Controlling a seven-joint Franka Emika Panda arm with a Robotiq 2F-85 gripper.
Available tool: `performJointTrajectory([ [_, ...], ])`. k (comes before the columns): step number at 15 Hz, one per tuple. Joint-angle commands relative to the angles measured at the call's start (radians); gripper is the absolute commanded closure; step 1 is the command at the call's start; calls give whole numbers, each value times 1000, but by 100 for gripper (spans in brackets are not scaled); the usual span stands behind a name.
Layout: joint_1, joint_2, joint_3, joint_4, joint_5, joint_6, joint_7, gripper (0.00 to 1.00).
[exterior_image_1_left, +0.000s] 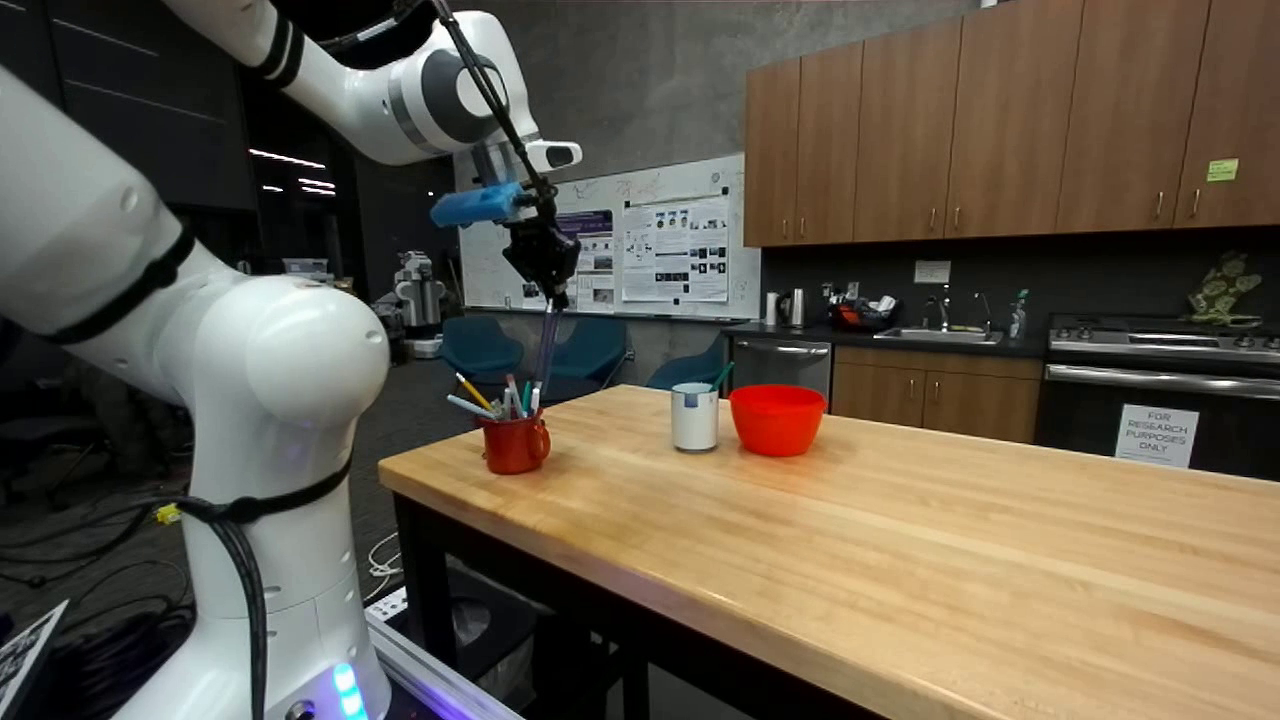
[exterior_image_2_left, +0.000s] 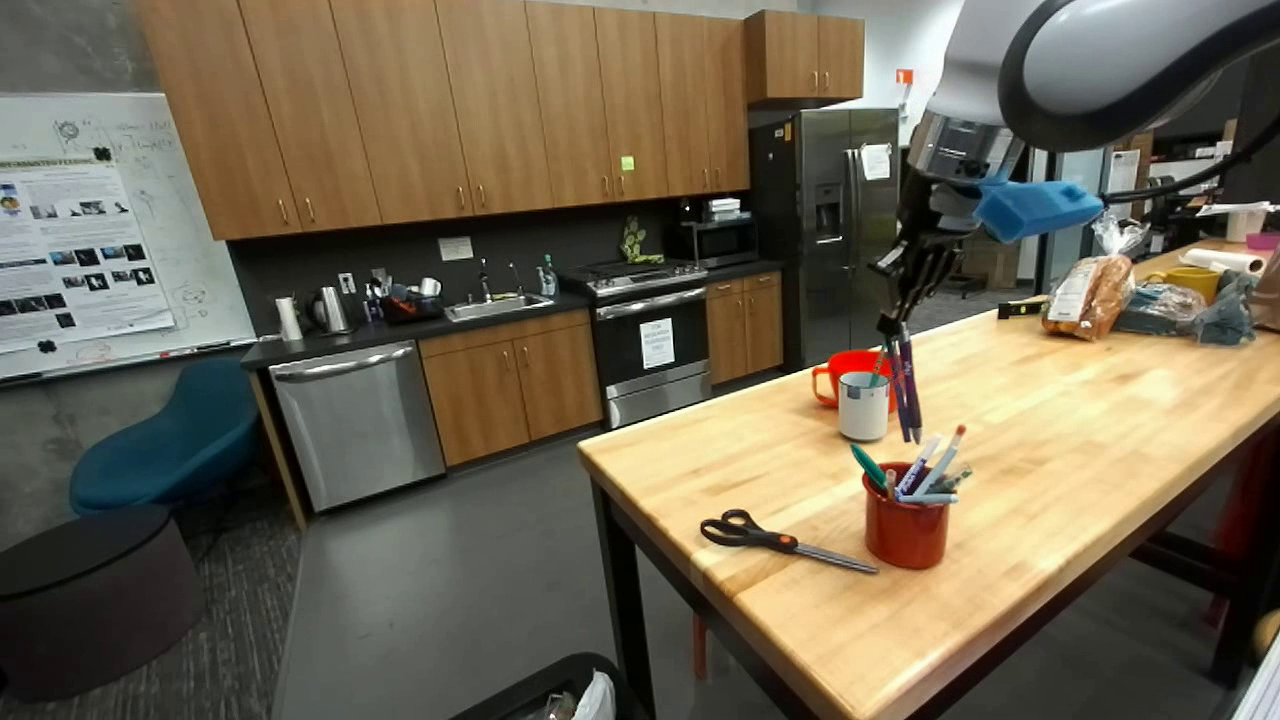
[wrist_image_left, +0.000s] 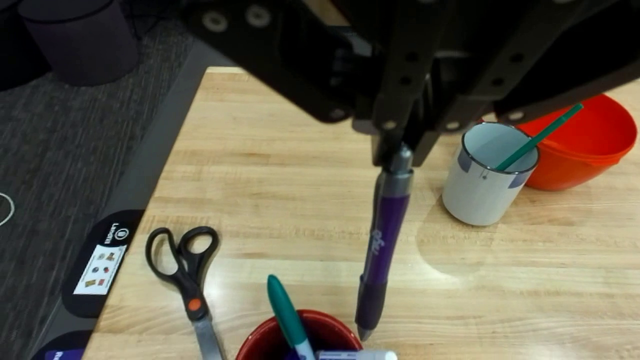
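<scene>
- We see the jaws drawn close together, clamped on the upper end of a purple pen (wrist_image_left: 384, 240), with little more than its thickness between them.
- The purple pen hangs below the jaws, slightly tilted, writing tip downward; in an exterior view its barrel (exterior_image_2_left: 911, 390) looks doubled, and we cannot tell whether a second pen sits beside it.
- Beneath the jaws, near the pen's tip, we find a dark red mug (exterior_image_2_left: 905, 530) holding other pens (exterior_image_2_left: 941, 461) and standing on the wooden surface (exterior_image_2_left: 1060, 420); we cannot tell whether the tip touches any of them.
- From that mug a green marker (wrist_image_left: 287, 305) leans up, below the jaws and to their left in the wrist view.
- Farther left of and below the jaws there, we see black-handled scissors (wrist_image_left: 191, 295) lying flat.
- Right of and below the jaws in the wrist view stands a white mug (wrist_image_left: 475, 195), a green stick (wrist_image_left: 542, 137) slanting out; beside it, farther from the jaws, sits a red-orange bowl (wrist_image_left: 557, 172).
- Well apart from the jaws, to their right in an exterior view, we make out bagged bread (exterior_image_2_left: 1090, 290).
</scene>
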Motion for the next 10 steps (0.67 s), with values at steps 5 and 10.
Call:
performJointTrajectory([
  [5,65,-97,21,-62,66,-17,-38,98],
  [10,106,-63,16,-71,97,23,-85,98],
])
